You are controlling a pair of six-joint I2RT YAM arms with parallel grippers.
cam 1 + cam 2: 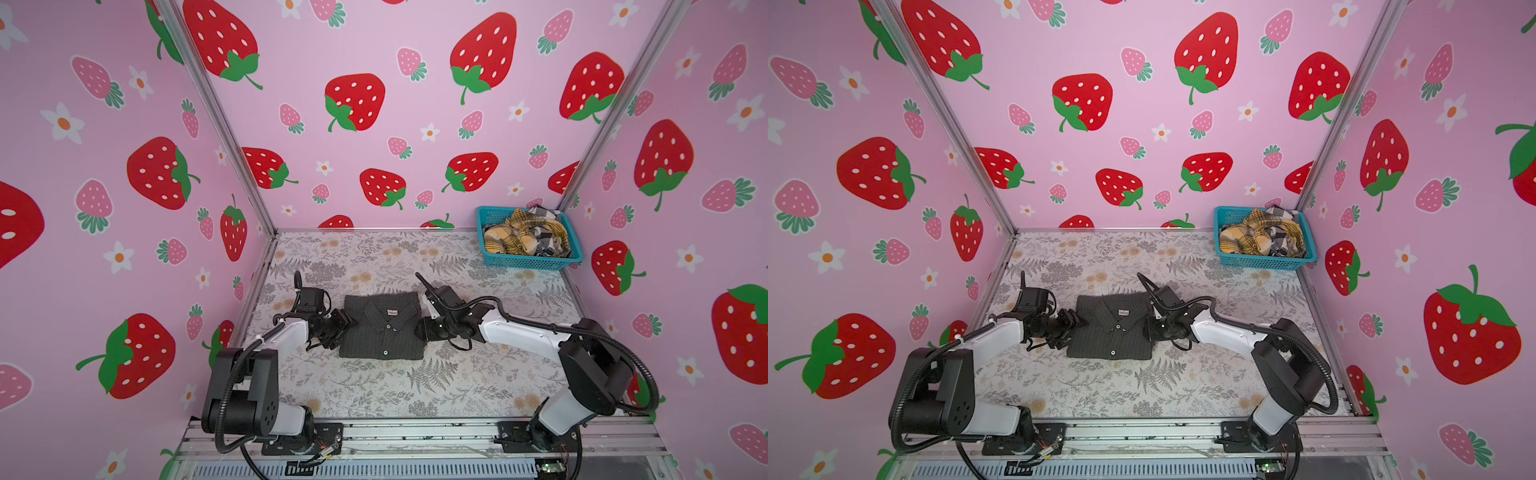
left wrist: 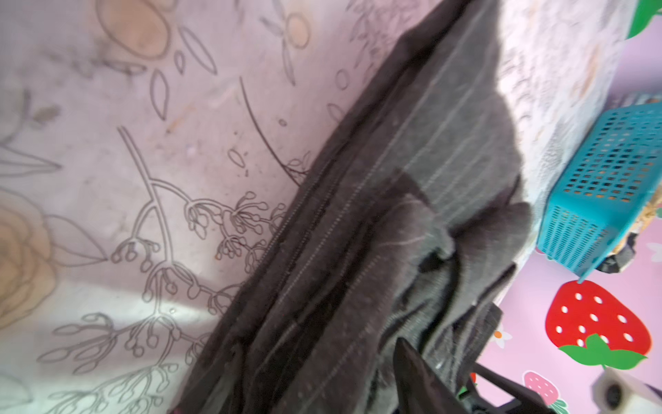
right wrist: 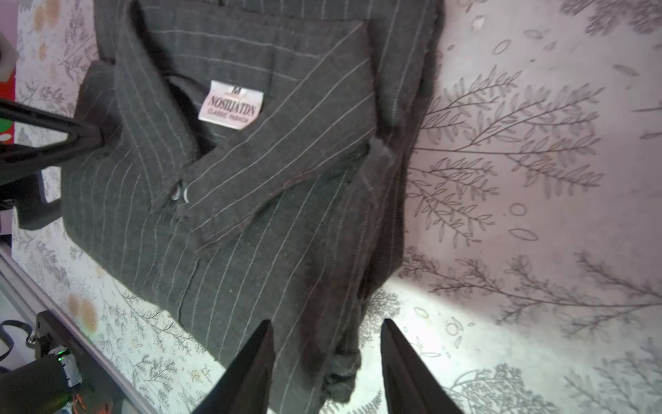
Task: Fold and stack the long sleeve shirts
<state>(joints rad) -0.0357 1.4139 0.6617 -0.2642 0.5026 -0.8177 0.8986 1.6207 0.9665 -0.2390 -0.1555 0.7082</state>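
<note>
A dark charcoal pinstriped shirt [image 1: 382, 332] [image 1: 1111, 332] lies folded in a neat rectangle mid-table, collar and label up [image 3: 250, 179]. My left gripper [image 1: 348, 327] [image 1: 1077, 328] stands open at its left edge. One finger [image 2: 415, 372] rests over the cloth [image 2: 394, 179]; the other is hidden. My right gripper [image 1: 419, 328] [image 3: 327, 322] is open at the shirt's right edge, with the folded edge loose between its fingers. A mustard plaid shirt [image 1: 519, 237] [image 1: 1254, 237] and a black-and-white checked shirt [image 1: 540, 212] [image 1: 1281, 214] lie crumpled in the basket.
The turquoise mesh basket [image 1: 528, 262] [image 1: 1262, 262] [image 2: 601, 179] sits in the table's back right corner. Strawberry-print walls close in the left, back and right sides. A metal rail with the arm bases runs along the front edge.
</note>
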